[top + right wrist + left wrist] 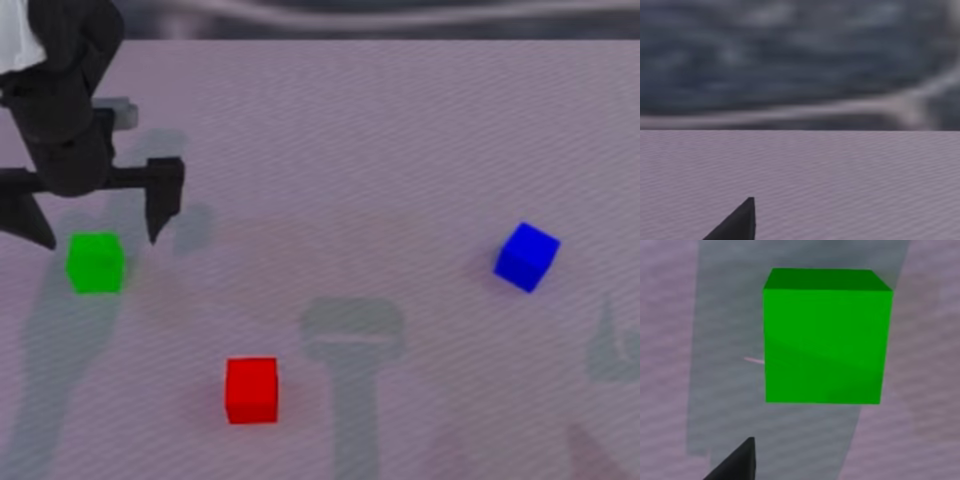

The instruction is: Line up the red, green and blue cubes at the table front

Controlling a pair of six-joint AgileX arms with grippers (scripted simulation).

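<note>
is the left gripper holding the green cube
No, the left gripper is open above the green cube, which sits on the table.

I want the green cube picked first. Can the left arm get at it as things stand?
Probably yes. The left gripper hangs open just above the green cube, fingers spread wider than it, and nothing stands beside it; the red cube lies well off.

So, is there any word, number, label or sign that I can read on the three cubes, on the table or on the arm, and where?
None can be read.
The red cube, green cube and blue cube have plain faces.
The table shows only its woven texture.
The left hand, open above the green cube, bears no marking.
</note>
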